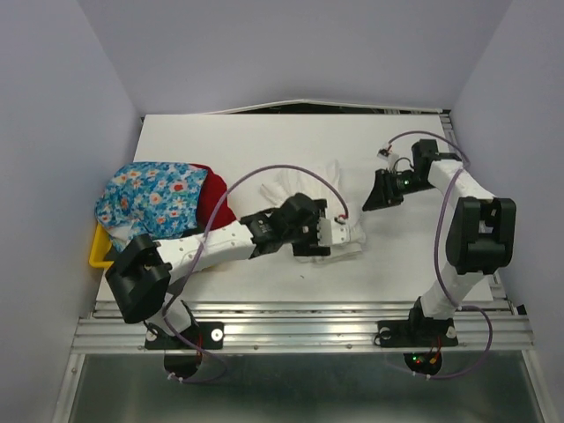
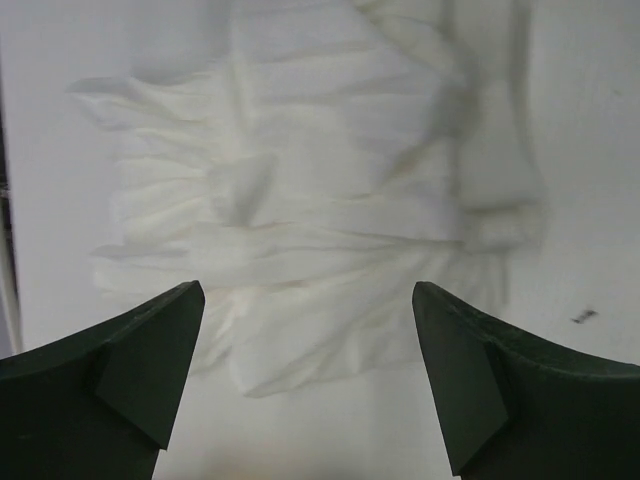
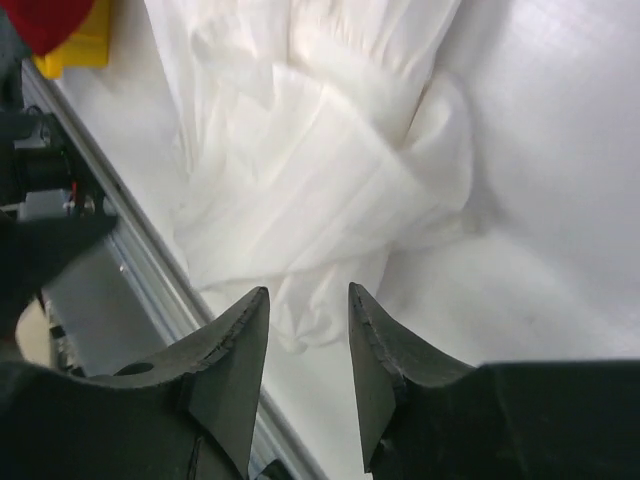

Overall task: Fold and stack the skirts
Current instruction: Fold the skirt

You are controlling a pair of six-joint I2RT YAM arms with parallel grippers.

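The thin white skirt [image 1: 291, 187] lies crumpled in a folded bundle at the table's middle. My left gripper [image 1: 328, 240] hovers over its near right part, the jaws wide open. In the left wrist view the white skirt [image 2: 320, 200] lies past the left gripper [image 2: 308, 300], nothing between the fingers. My right gripper [image 1: 372, 199] stands just right of the cloth. Seen from the right wrist, the right gripper [image 3: 308, 295] is open by a narrow gap, and the white skirt [image 3: 320, 150] lies beyond its tips, untouched. A blue flowered skirt [image 1: 150, 194] and a red skirt [image 1: 216, 201] lie heaped at the left.
A yellow tray [image 1: 99, 251] sticks out under the heap at the table's left edge, and the right wrist view shows the yellow tray [image 3: 85, 45] as well. The metal rail [image 1: 300, 322] runs along the near edge. Walls close in on both sides.
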